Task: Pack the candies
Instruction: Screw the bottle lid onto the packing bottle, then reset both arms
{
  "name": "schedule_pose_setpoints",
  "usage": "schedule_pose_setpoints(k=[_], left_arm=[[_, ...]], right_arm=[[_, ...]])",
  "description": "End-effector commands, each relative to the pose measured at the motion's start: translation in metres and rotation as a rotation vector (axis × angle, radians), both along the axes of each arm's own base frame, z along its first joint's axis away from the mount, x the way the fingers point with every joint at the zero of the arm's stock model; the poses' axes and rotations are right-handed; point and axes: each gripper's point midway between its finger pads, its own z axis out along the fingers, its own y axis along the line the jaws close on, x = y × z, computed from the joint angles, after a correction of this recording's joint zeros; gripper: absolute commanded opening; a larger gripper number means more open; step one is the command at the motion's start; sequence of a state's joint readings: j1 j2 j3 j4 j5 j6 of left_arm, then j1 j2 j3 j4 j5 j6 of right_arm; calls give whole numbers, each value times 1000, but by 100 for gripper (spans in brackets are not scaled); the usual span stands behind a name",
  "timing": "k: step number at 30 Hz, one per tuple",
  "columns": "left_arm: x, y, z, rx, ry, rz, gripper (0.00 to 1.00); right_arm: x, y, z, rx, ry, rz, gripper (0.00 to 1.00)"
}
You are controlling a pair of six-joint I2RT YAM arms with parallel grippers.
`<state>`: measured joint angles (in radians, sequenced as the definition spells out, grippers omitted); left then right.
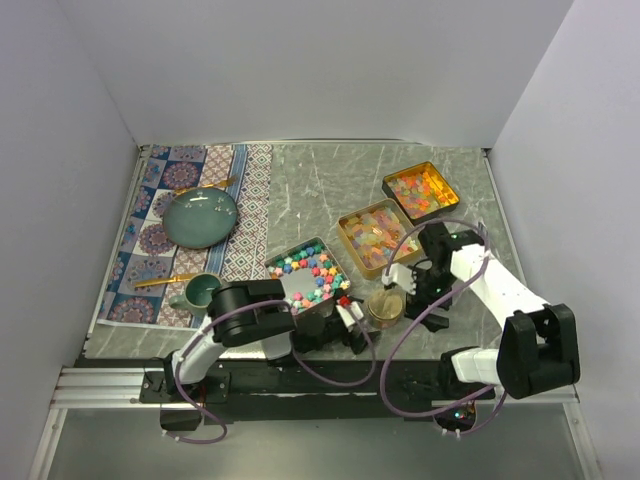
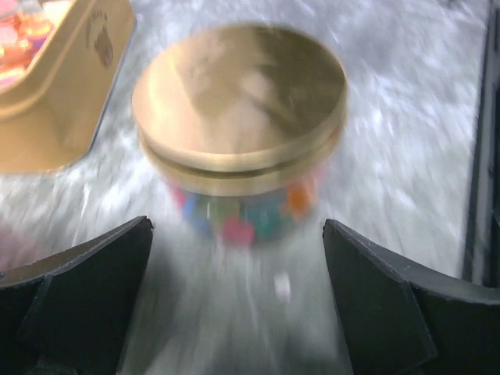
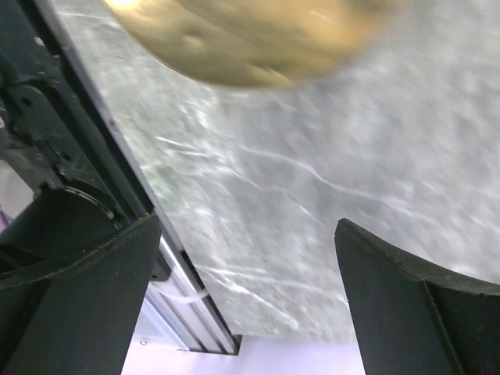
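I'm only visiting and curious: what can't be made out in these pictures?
- Left wrist view: the candies inside the jar are smeared by motion blur, so their shapes are unreadable.
- Right wrist view: the gold lid is cut off by the top edge and blurred, and the jar beneath it is out of frame.
- Top view: the candies in the far tin are too small to tell apart.

Teal plate (image 1: pixel 201 217), mug (image 1: pixel 203 291), perhaps gold spoon (image 1: pixel 165 281)
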<state>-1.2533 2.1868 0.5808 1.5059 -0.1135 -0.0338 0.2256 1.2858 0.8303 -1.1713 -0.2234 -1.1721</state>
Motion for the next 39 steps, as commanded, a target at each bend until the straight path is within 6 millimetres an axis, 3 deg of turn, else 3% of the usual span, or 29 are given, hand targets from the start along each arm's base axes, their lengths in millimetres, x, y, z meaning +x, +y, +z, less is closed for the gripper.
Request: schedule_pose_setpoints(k=[1,2,3,5,6,7,9,10,11,12,13,15,16,17,18,19,20,21,22,23,24,25,26,27,30,33,36,37,39], left_arm=[[-20,28,3,34,-40,-76,97],[-27,36,-1,58,-21,-96,97],[-34,36,12,35,-29,-130,97],[-46,43,19,45,-50,-165,97],[-49,40,49,-17,-78,-183,97],[-50,40,60,-26,-92,-192,97],[-44,34,104,-70,-149,-183,97],[-43,31,120,-89,-171,-195,97],[-28,25,146,-122,-219,-176,97],[-21,26,160,-109,-233,-166,97],[-8,25,173,-110,-246,-131,97],[28,25,221,-140,-270,-51,97],[40,28,214,-70,-228,-31,97],[67,33,247,-108,-233,34,97],[80,39,262,-111,-222,71,97],[93,47,250,-37,-164,105,97],[122,60,283,-78,-150,186,97],[137,69,285,-58,-111,232,97],[163,93,275,2,-40,319,97],[177,101,306,-53,4,362,97],[189,110,309,-48,38,389,97],[210,130,336,-82,32,442,97],[211,139,328,-34,84,447,97],[218,148,332,-26,86,470,97],[231,189,361,-59,21,611,97],[236,228,371,-96,10,717,97],[241,262,364,-101,45,808,97],[242,275,353,-84,60,851,97],[238,289,349,-86,65,913,97]], right_arm=[[27,-10,28,-2,-108,-58,100],[33,-12,31,8,-124,-96,100],[37,-11,35,18,-133,-149,100],[51,-8,49,55,-184,-206,100],[58,-10,56,71,-211,-290,100],[77,-8,75,110,-306,-334,100],[99,-9,103,197,-404,-554,100],[125,-13,139,275,-565,-643,100],[134,-13,156,329,-619,-714,100],[139,-11,172,388,-649,-810,100],[149,-11,200,449,-748,-835,100],[155,-9,220,523,-792,-942,100],[160,-9,235,560,-833,-964,100],[163,-10,238,588,-825,-1046,100],[167,-13,242,602,-837,-1098,100],[174,-21,246,581,-858,-1161,100],[178,-23,246,589,-837,-1252,100],[181,-28,235,541,-798,-1319,100],[184,-42,244,492,-846,-1395,100],[184,-44,244,492,-823,-1462,100],[184,-45,241,473,-806,-1470,100],[183,-49,243,460,-833,-1472,100],[181,-49,247,465,-857,-1443,100],[177,-49,254,492,-889,-1424,100],[172,-44,269,532,-926,-1363,100],[171,-42,273,553,-927,-1367,100],[172,-41,267,546,-922,-1343,100],[172,-40,264,546,-915,-1341,100],[174,-36,260,559,-890,-1333,100]])
